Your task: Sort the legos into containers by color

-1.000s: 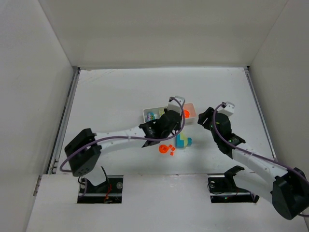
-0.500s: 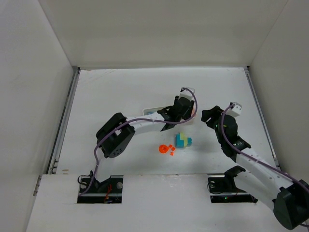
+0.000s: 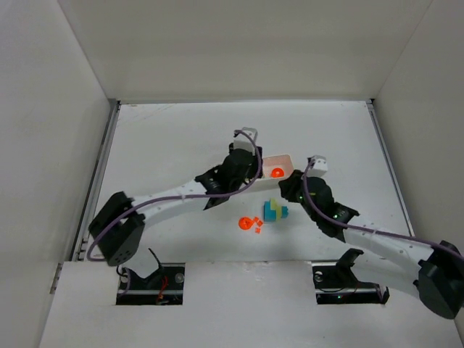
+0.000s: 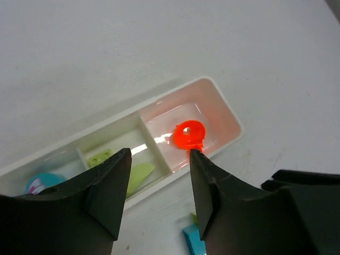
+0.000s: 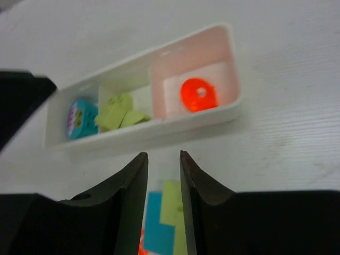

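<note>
Over the tray [image 4: 234, 125], left gripper [image 4: 159, 155] hangs part open and empty. Orange disc [image 4: 188, 135] lies in the right-end compartment, under the gap's edge. Risk: dropping lower would clip the rim and shove the tray (green bits [image 4: 135, 171] in the middle and teal piece [image 4: 42, 183] at left could spill). Right gripper [image 5: 163, 159] is narrow, with nothing between the jaws, above the teal-green stack [image 5: 164, 215] on the table, near side of the tray. Risk: the gap looks too tight for the stack, so the fingers may knock it. It also mixes two colours.
</note>
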Robot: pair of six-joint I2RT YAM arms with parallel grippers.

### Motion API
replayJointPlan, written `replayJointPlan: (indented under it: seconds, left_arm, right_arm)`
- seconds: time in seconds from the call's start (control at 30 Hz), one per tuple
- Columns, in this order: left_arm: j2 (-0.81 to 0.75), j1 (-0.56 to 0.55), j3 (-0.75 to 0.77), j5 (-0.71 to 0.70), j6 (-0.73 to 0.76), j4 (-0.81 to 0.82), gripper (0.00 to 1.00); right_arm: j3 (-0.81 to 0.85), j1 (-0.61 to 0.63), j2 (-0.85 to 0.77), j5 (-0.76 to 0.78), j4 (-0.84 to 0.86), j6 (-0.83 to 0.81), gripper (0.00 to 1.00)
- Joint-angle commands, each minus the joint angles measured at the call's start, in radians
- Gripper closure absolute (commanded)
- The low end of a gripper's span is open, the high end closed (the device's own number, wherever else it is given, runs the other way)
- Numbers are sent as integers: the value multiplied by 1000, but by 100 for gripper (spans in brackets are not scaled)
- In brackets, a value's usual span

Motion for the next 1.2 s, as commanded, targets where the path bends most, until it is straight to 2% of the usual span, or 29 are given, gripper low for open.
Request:
replayJointPlan:
  seconds: [0.0, 0.1, 0.23, 0.37, 0.5, 0.67, 0.8, 1.0, 1.17]
  left_arm:
    - [-203, 1, -146, -85, -74, 38, 55]
    - [-361, 13, -290, -135, -103, 27, 55]
    - [-540, 42, -440, -174, -156, -8, 54]
    - [-625, 65, -523, -163, -192, -39, 53]
    - [-689, 80, -589, -159, -215, -57, 53]
    - [-765, 97, -654, -159, -237, -77, 52]
    - [-804, 110, -688, -159, -251, -96, 52]
    - [-831, 116, -709, -126, -255, -99, 52]
    - [-840, 125, -720, -114, -265, -99, 52]
  right_arm:
    - [100, 160, 68, -17, -21, -73, 63]
    - [160, 283, 179, -5, -75, -80, 53]
    - [211, 352, 324, 2, -95, -56, 35]
    - [260, 403, 430, 2, -123, -39, 31]
    - [317, 469, 513, 26, -164, -36, 32]
    - [371, 524, 579, 40, -189, -42, 39]
    - [398, 532, 634, 45, -204, -37, 46]
    - [429, 532, 687, 100, -216, -57, 50]
    - [452, 532, 711, 114, -224, -67, 61]
